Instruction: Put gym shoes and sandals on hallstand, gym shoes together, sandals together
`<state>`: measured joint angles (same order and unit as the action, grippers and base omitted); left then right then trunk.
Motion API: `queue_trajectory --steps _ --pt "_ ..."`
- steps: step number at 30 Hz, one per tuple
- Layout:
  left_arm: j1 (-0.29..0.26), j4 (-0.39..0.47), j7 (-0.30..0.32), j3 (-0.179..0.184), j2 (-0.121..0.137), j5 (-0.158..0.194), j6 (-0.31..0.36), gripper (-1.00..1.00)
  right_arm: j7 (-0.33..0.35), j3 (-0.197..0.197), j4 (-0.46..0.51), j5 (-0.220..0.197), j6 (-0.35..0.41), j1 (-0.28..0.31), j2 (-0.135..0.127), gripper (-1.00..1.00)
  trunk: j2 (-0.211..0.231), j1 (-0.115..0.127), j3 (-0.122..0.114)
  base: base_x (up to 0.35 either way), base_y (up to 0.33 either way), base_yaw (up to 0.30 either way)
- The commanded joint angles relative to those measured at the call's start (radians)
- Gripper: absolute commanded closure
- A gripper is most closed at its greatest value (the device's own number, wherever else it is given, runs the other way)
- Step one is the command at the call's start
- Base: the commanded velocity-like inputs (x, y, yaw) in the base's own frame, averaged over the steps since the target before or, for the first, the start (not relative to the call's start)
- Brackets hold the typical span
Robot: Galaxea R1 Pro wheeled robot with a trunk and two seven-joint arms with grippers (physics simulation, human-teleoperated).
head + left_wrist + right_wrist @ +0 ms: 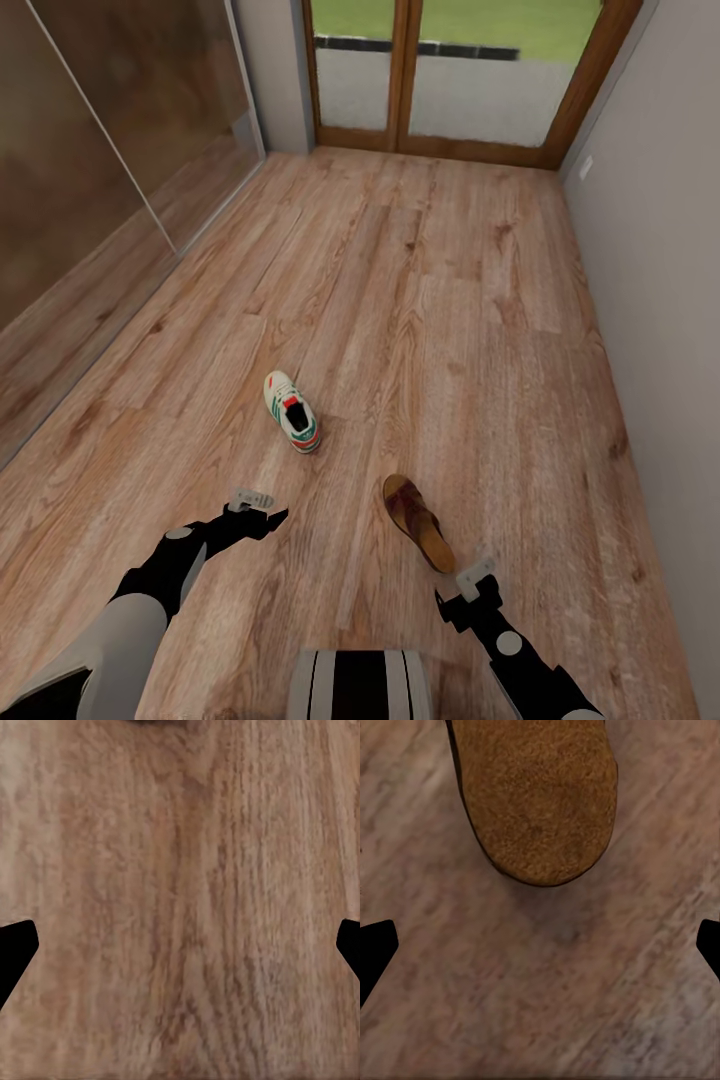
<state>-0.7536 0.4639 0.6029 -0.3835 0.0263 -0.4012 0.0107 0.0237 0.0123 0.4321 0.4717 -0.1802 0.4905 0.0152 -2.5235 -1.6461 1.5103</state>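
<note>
One white gym shoe (292,411) with green stripes and a red tongue lies on the corridor floor (440,300), ahead of my left gripper (272,519). One brown sandal (418,522) lies to its right, its heel just ahead of my right gripper (447,603). In the right wrist view the sandal's tan heel end (536,802) sits beyond the open right gripper (540,952), not between the fingers. The left gripper (180,952) hangs open over bare planks. The other gym shoe, the other sandal and the hallstand are out of view.
Glossy brown wall panels (100,150) run along the left. A plain grey wall (660,300) runs along the right. Wood-framed glass doors (460,80) close the far end. My trunk (360,685) sits at the near edge. Open floor lies between the shoes and the doors.
</note>
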Motion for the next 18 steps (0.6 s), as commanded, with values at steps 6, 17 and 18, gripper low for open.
queue_trajectory --steps 6,17,18 --pt "0.002 0.001 0.009 -0.011 0.002 -0.008 0.0 -1.0 0.002 0.002 0.002 0.002 -0.002 0.0 0.0 -1.0 -0.001 -0.001 0.02 0.0 0.0 0.042" --pt "0.002 0.001 0.005 -0.013 -0.002 -0.008 -0.002 -1.0 0.002 0.003 0.002 0.002 -0.002 0.0 0.0 -1.0 -0.001 -0.001 0.025 0.0 0.0 0.005" --pt "0.002 0.002 0.005 -0.013 -0.003 -0.008 -0.002 -1.0 0.002 0.003 0.002 0.002 -0.002 0.0 0.0 -1.0 -0.001 -0.001 0.025 0.026 0.0 0.0"
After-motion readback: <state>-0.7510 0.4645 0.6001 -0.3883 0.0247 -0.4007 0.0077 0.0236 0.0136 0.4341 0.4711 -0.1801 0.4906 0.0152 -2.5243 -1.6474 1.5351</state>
